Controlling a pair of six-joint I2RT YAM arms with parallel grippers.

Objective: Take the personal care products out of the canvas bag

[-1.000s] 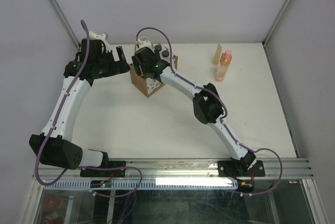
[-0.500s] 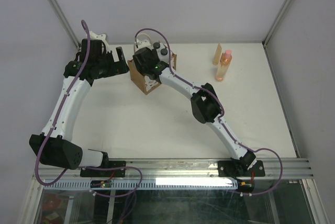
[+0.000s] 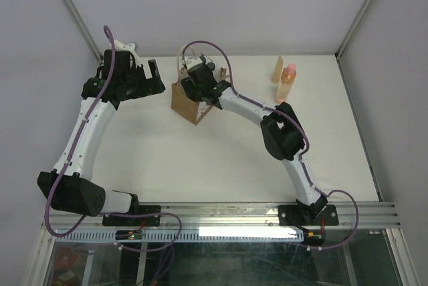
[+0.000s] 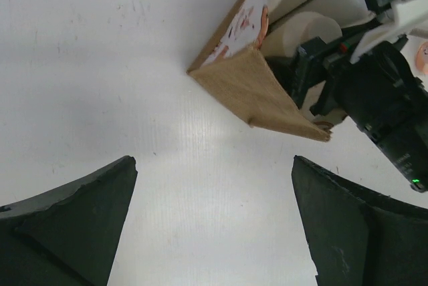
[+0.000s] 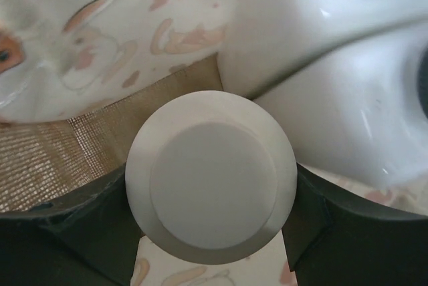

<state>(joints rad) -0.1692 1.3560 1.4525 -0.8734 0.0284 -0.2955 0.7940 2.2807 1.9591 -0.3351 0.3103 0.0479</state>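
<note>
On the white table [image 3: 221, 152] the orange-pink bottle [image 3: 286, 84] and the tan tube [image 3: 278, 69] stand together near the far edge, well apart from the canvas bag [image 3: 189, 102], which sits between the two arms. Inside the bag, two white bottles [image 5: 348, 119] crowd just beside the cream bottle [image 5: 210, 176]; their dark caps are cut off at the picture's edge. From above, the right wrist covers the bag's mouth and hides what is inside. The right arm stretches far forward, its gripper [image 5: 210, 222] pointing down into the bag, fingers [image 5: 80, 232] pressed on both sides of the cream bottle's round top. The left gripper [image 4: 214, 172] hovers near the bag's left side, fingers spread wide, holding nothing.
</note>
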